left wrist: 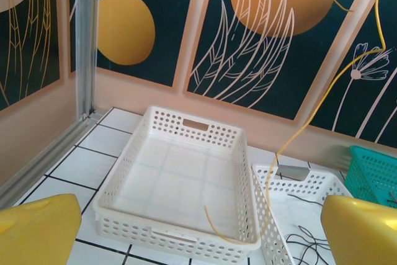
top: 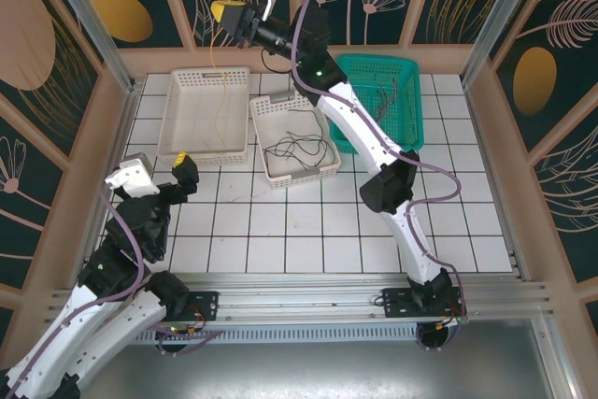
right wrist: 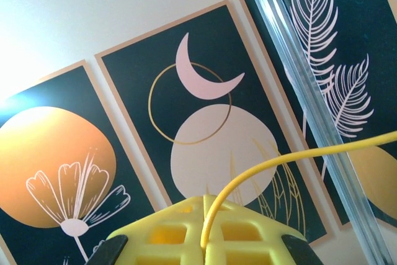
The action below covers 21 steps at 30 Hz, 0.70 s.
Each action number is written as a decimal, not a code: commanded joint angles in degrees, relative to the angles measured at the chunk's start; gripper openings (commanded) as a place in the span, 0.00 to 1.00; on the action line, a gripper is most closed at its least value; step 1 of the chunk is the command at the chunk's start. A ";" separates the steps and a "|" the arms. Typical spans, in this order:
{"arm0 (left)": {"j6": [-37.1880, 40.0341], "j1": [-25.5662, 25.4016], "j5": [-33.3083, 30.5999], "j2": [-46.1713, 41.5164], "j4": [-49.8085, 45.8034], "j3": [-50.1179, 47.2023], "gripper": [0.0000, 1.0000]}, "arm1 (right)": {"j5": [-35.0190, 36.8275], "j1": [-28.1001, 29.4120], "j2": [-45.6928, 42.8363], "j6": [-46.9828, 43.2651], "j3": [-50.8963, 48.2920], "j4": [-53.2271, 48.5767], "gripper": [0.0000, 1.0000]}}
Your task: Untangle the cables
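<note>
Seen from above, your right gripper [top: 227, 14] hangs beyond the large white basket [top: 177, 128], pinching a thin yellow cable [top: 221, 100] that droops into it. Black cables [top: 297, 147] lie in the smaller basket [top: 322, 170] beside it. Your left gripper [top: 178, 168] sits spread wide, near that large basket.

From the left wrist, the yellow cable [left wrist: 310, 121] trails down to the large white basket's [left wrist: 124, 172] right rim.

From the right wrist, closed fingers [right wrist: 180, 234] clamp the cable [right wrist: 298, 156].

You have bright, even light on the white table [top: 280, 231], with only faint shadows. Your left wrist view blurs the yellow fingertips [left wrist: 37, 231] at its bottom corners; your right wrist view washes out toward its upper left.
</note>
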 commanded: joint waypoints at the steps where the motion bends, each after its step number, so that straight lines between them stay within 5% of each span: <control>1: 0.16 0.28 1.89 0.68 0.30 -0.45 0.99 | -1.73 -0.23 5.96 -0.06 -0.42 1.10 0.00; 9: 0.08 0.24 7.23 5.14 0.06 0.16 0.99 | -2.70 -0.31 14.27 -1.46 0.37 -5.36 0.00; 21: -0.34 0.29 12.00 14.16 -1.52 1.51 0.99 | -1.16 1.80 1.36 -7.35 1.20 -9.46 0.00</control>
